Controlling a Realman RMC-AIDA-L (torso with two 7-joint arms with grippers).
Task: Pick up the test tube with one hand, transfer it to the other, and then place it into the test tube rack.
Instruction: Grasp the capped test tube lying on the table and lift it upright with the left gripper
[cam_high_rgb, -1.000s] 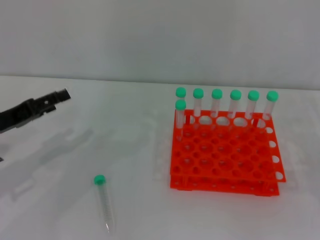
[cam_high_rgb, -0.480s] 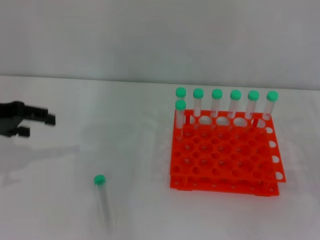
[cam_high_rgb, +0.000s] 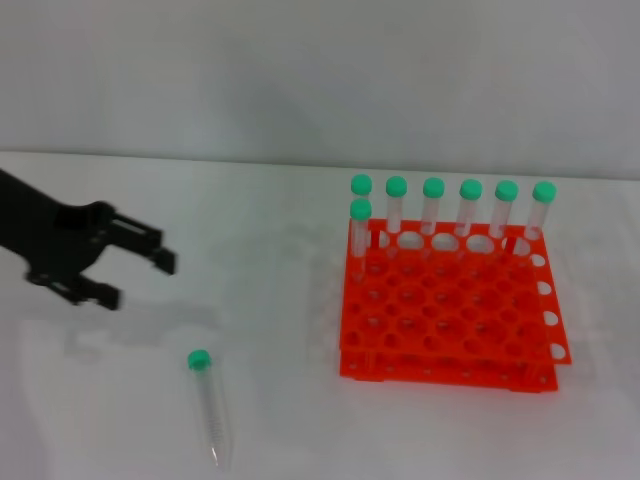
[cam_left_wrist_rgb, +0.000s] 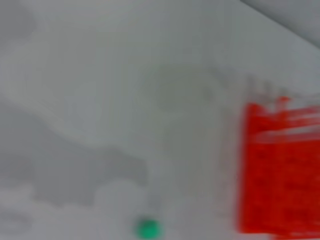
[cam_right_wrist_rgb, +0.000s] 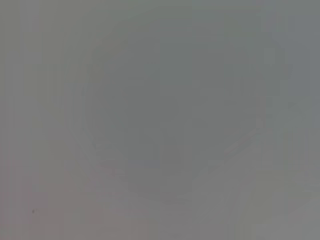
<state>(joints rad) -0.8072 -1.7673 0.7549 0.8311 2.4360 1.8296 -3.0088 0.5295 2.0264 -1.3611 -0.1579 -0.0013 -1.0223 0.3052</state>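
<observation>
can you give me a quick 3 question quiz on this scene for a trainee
1. True or false: the loose test tube lies flat on the table, apart from the test tube rack.
2. How many green-capped tubes stand in the rack?
A. five
B. seven
C. nine
3. Fill in: the left gripper, the only one in view, hovers with its fingers ____ and empty, short of the loose tube.

Key
1. true
2. B
3. open
</observation>
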